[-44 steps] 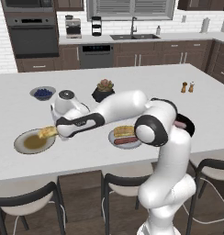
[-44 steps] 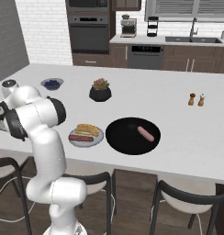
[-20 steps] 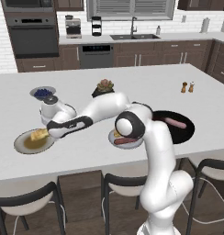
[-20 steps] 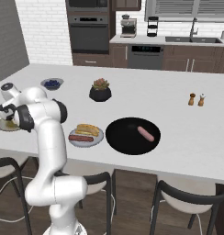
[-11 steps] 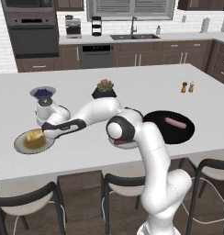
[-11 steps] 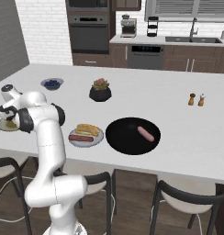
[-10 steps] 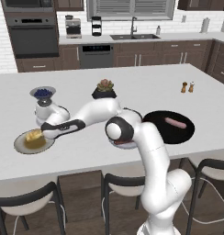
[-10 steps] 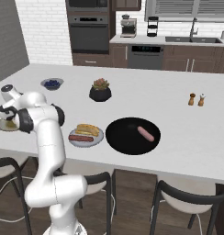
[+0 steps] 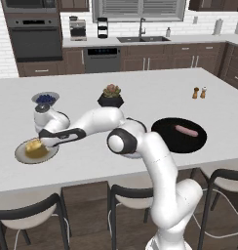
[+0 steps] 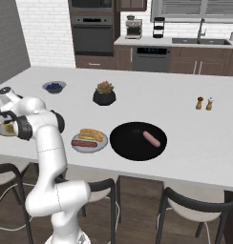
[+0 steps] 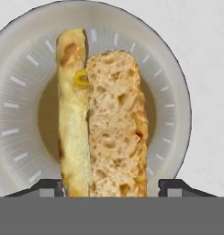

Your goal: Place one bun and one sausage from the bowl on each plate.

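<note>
A golden bun lies across the olive-brown centre of the beige-rimmed plate at the counter's left front. My gripper hangs right over it, open, one fingertip on each side of the bun's near end, and a small gap shows on the right side. From the left base view the gripper sits low over this bun. The grey plate holds a bun and a sausage. One sausage lies in the black bowl.
A small grey bowl of blue berries stands behind the beige plate, with a potted plant to its right. Salt and pepper shakers are at the far right. Stools line the counter's front edge.
The arm swung left and down with the bun, which now lies on the beige plate. The fingers have spread wider around it.
</note>
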